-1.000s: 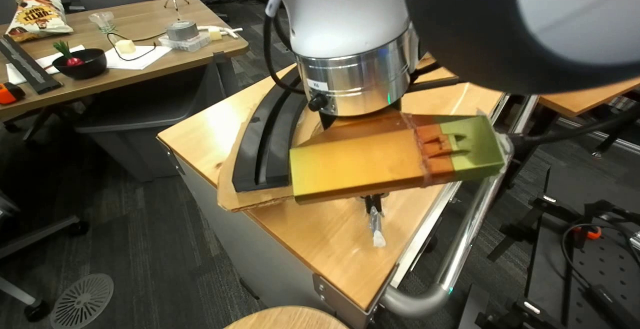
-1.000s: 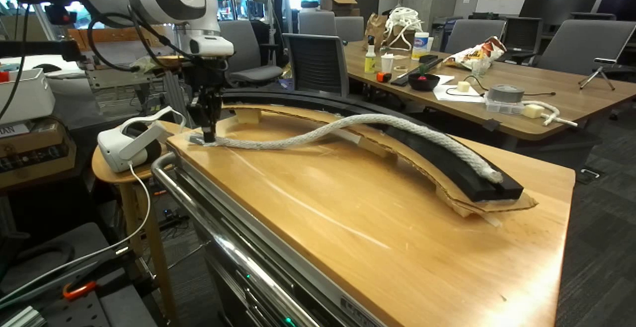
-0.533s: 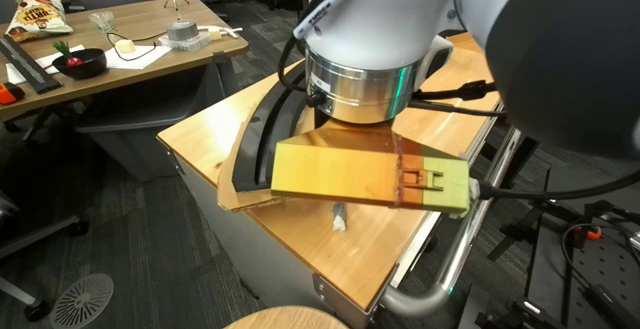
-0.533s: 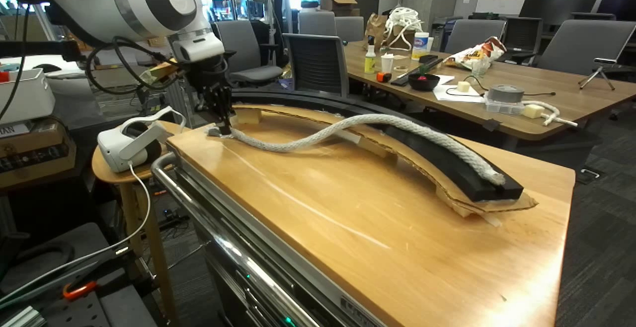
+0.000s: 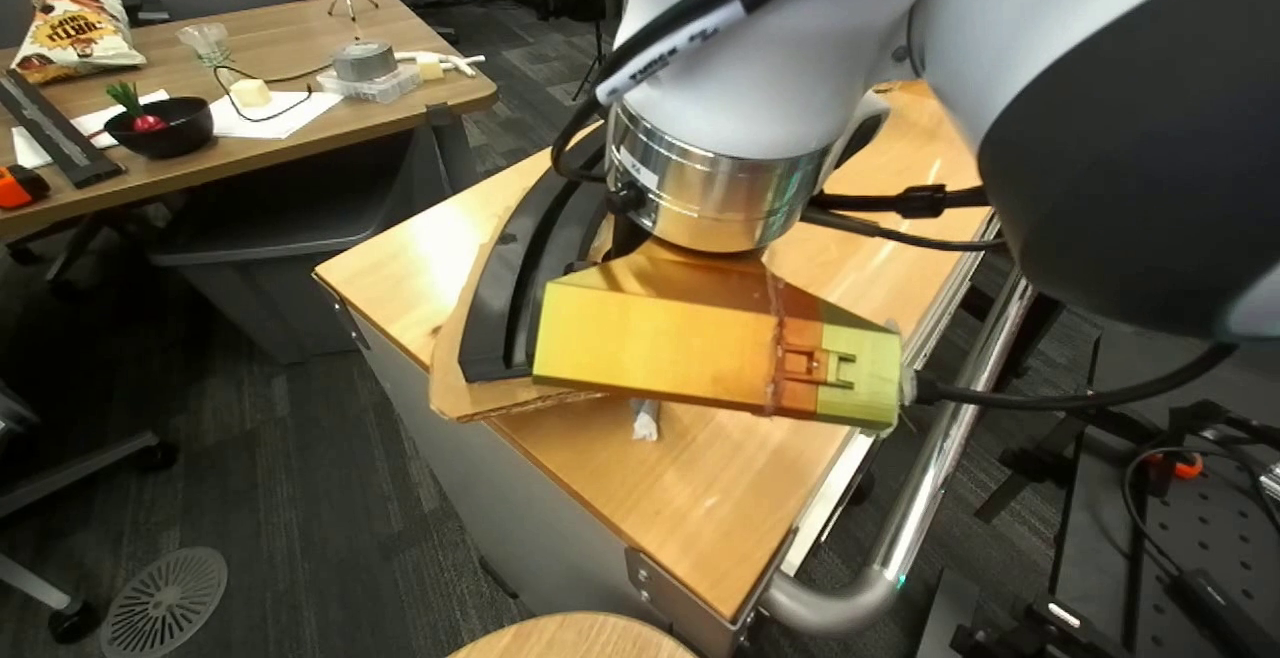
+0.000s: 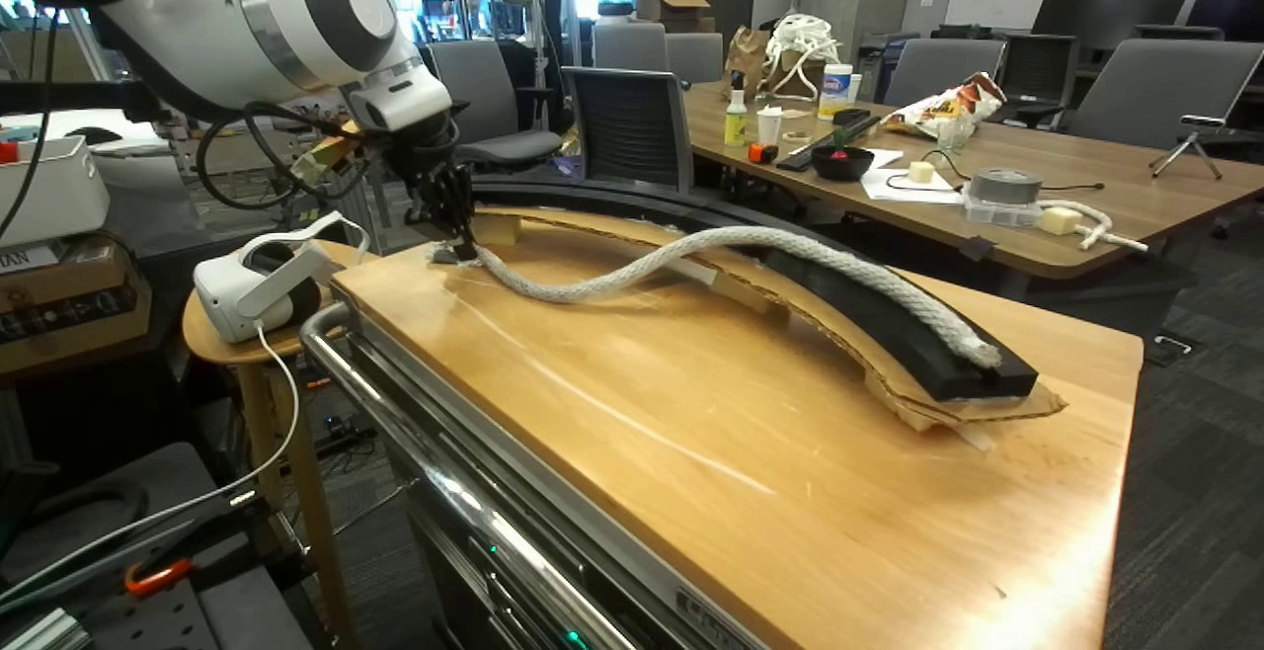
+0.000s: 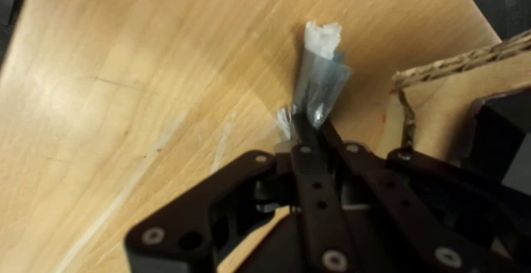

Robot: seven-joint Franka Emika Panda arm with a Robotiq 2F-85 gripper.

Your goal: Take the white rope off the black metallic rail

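Observation:
The off-white braided white rope [image 6: 726, 236] runs from my gripper in a bend over the wooden tabletop. Its far part lies along the curved black metallic rail [image 6: 859, 304], with the frayed end near the rail's end. My gripper [image 6: 466, 243] is shut on the rope's taped end, low over the tabletop and beside the rail. In the wrist view the fingertips [image 7: 313, 127] pinch the rope there, and its taped tip [image 7: 321, 69] sticks out past them. The rail's dark end [image 7: 498, 127] shows at the right. In an exterior view the arm hides most of the rope; the taped tip [image 5: 646, 423] shows.
The rail rests on a raised cardboard base [image 5: 475, 403]. A shiny metal handle bar [image 6: 474, 502] runs along the cart's edge. A stool with a white headset [image 6: 257, 284] stands beside the cart. A second table [image 6: 1076, 161] holds a bowl, tape and other items.
My gripper has carried the taped rope end across the tabletop toward the rail and tilted. The rope's bend on the table has deepened. The rail and cardboard have shifted very slightly.

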